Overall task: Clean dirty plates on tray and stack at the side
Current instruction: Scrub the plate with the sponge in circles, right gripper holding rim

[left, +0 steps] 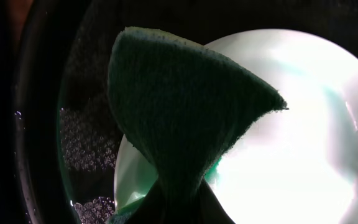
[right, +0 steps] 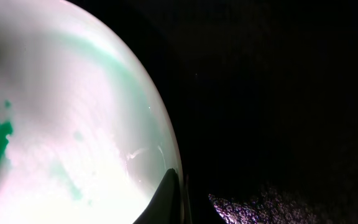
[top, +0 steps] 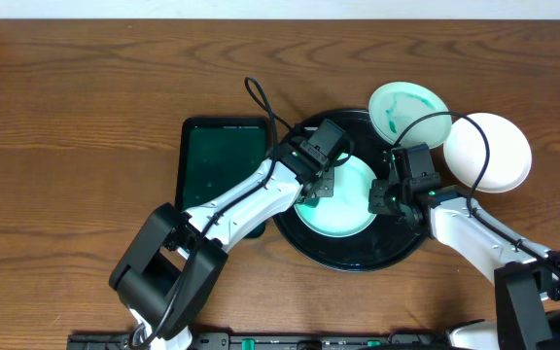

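Observation:
A pale green plate lies in the middle of the round black tray. My left gripper is shut on a dark green sponge, which hangs over the plate's left part. My right gripper is shut on the plate's right rim; in the right wrist view its fingertips pinch the edge of the plate, which carries green smears. A second plate with a green smear rests at the tray's far right edge. A clean white plate sits on the table to the right.
A dark green rectangular tray lies just left of the black tray, under the left arm. Black cables loop over both arms. Brown wooden table surrounds everything.

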